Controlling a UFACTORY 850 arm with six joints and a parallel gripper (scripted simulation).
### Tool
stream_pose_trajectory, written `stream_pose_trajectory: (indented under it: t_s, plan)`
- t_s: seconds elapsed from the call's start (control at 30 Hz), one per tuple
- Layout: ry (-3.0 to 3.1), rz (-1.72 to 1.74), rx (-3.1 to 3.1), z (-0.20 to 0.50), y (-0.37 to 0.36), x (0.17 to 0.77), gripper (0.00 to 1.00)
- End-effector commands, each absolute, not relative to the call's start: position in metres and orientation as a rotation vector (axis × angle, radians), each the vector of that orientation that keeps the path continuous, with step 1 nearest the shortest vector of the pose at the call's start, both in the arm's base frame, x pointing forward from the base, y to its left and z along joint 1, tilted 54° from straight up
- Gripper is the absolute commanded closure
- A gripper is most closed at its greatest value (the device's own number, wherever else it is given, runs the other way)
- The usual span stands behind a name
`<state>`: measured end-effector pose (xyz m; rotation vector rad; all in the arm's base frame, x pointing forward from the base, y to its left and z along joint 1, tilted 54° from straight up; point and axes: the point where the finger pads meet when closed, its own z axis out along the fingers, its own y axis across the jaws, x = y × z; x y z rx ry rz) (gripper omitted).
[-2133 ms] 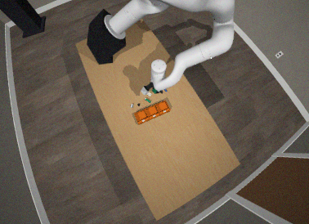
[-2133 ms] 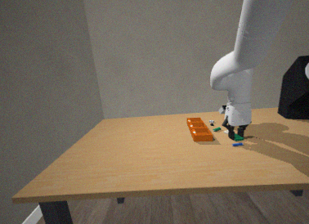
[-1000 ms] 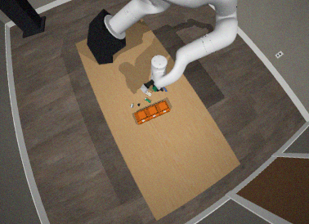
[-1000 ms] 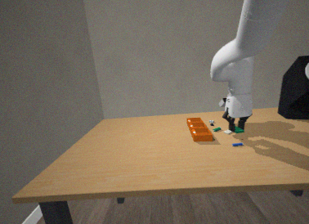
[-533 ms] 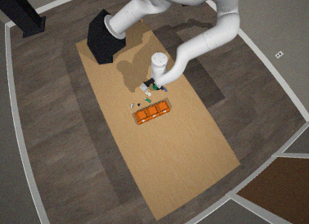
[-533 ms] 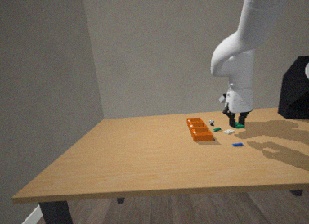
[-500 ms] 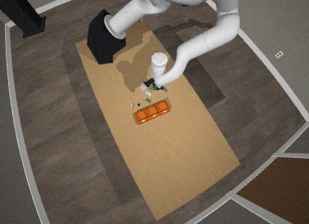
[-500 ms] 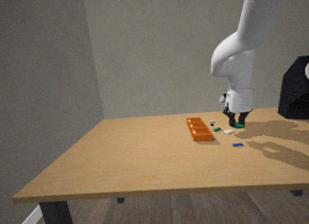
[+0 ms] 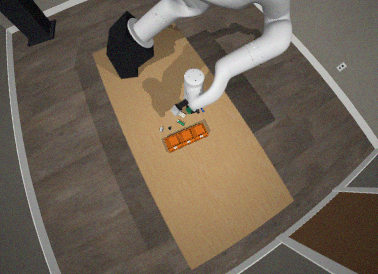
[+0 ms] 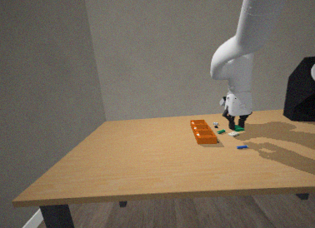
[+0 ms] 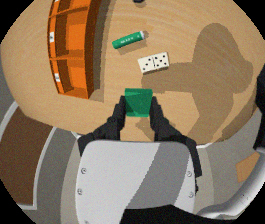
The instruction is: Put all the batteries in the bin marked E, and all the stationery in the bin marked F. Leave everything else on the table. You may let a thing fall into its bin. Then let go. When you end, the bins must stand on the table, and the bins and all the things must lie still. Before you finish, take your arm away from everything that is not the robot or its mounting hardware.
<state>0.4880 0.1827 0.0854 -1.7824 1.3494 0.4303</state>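
Note:
My gripper [image 11: 138,102] [image 10: 237,127] is shut on a flat green square block [image 11: 138,102] [image 9: 189,110], held low over the table; the size of the gap below is hard to judge. A green battery [image 11: 128,40] [image 10: 221,131] [image 9: 180,122] lies between the bins and the domino. A small blue rod [image 10: 242,147] [image 9: 203,110] lies on the near side in the exterior view; its kind is unclear. Three joined orange bins [image 11: 91,55] [image 9: 182,145] [image 10: 207,140] stand on the table, empty where visible. Their label letters are too small to read.
A white domino [image 11: 153,62] [image 10: 233,134] [image 9: 182,115] lies just beyond the held block in the wrist view. A small whitish thing [image 9: 161,129] [image 10: 216,123] and a small black thing [image 9: 170,128] [image 10: 216,126] lie near the far end of the bins.

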Motion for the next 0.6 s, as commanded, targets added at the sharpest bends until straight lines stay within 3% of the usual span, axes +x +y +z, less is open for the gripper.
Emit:
stream_pose_trajectory:
  t_s: [0.0,0.57]
  plan:
    - [1.349,0.431,-1.782,0.080,0.173,0.509,1.00]
    - [1.137,0.310,-1.905,0.059,0.137,0.584,1.00]
